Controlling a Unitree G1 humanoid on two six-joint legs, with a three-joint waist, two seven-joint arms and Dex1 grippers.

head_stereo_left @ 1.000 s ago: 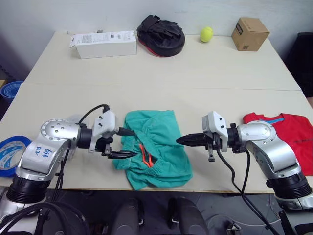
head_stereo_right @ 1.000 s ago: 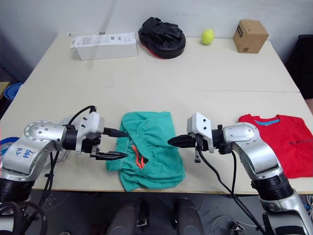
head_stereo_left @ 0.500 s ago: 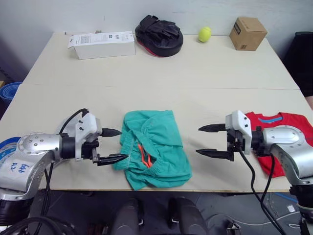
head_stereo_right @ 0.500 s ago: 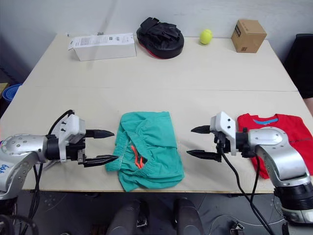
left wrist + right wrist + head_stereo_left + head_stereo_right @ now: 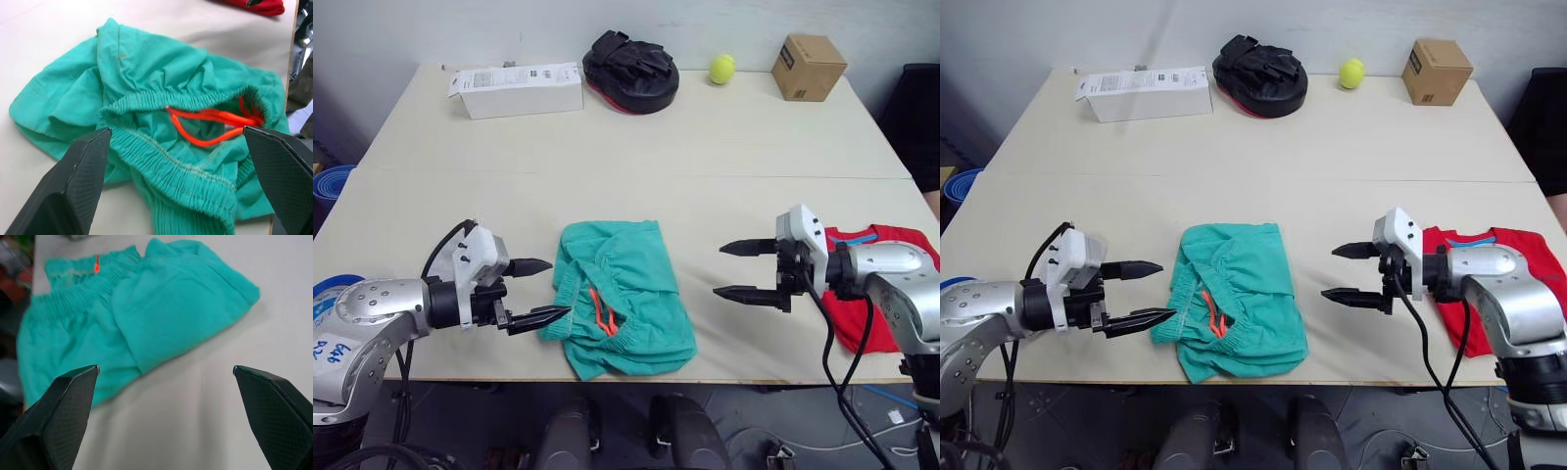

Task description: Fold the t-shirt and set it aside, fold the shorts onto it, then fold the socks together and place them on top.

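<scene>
The shorts (image 5: pixel 625 296) lie crumpled at the worktop's (image 5: pixel 636 147) near edge, orange drawstring (image 5: pixel 215 132) showing. The left hand (image 5: pixel 536 292) and right hand (image 5: pixel 744 270) flank them, both spread and empty. The t-shirt (image 5: pixel 876 294) lies at right. No writing is legible.

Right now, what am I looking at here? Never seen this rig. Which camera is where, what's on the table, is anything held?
It is a humanoid robot with two arms. Two pictures come from its head, looking down over a table; the other two come from cameras on each wrist. The left gripper and right gripper are both open and hold nothing. Between them lie the teal shorts, crumpled. The red t-shirt lies beside the right arm. At the far edge sit a white box, a black pad, a tennis ball and a cardboard box.
</scene>
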